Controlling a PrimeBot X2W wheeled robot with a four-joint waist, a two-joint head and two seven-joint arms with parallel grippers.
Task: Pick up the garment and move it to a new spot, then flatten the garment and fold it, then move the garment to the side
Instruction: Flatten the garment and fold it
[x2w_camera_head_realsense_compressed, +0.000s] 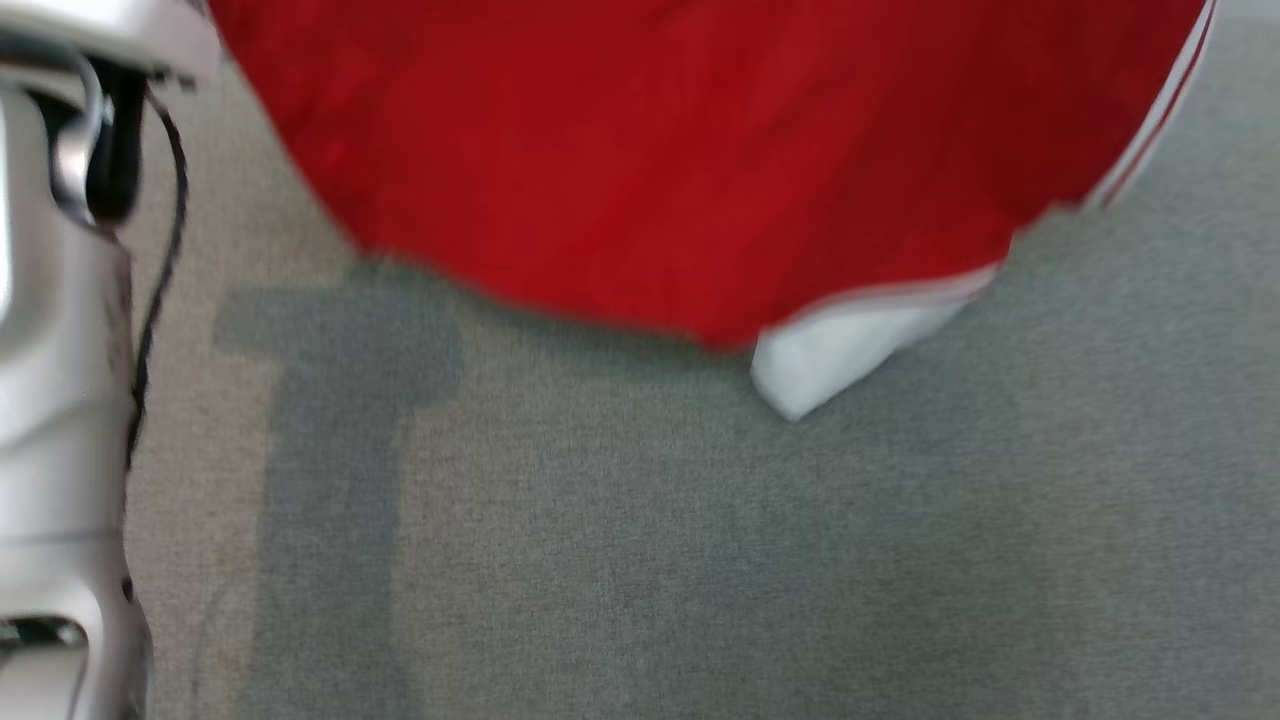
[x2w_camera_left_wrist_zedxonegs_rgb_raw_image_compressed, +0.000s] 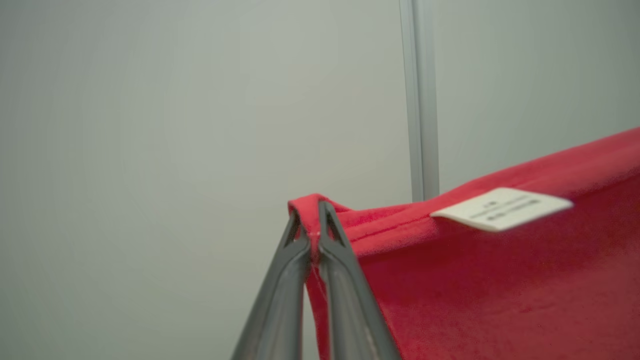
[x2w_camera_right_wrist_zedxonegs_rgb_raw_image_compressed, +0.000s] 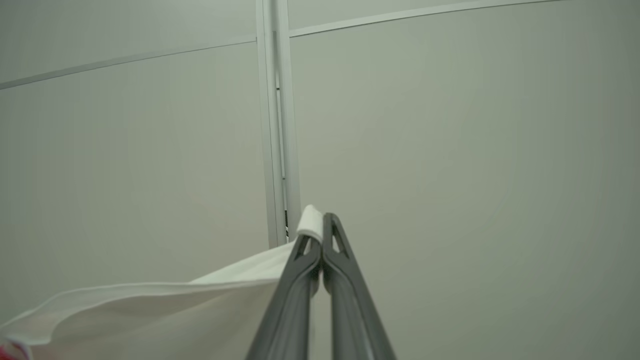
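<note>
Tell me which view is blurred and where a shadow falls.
Head view: whole picture blurred, the garment smeared at its edges; a soft shadow lies on the grey surface. Left wrist view: label print too soft to read. Right wrist view: even light, no glare.

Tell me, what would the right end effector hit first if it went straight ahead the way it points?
Probably the pale wall panel, just beside its vertical joint strip. The right end effector, shut on the garment, has nothing else ahead; the distance is unclear.

The red fabric garment (x2w_camera_head_realsense_compressed: 640, 150) with white striped trim hangs spread out in the air, its white corner (x2w_camera_head_realsense_compressed: 850, 350) dangling lowest.
</note>
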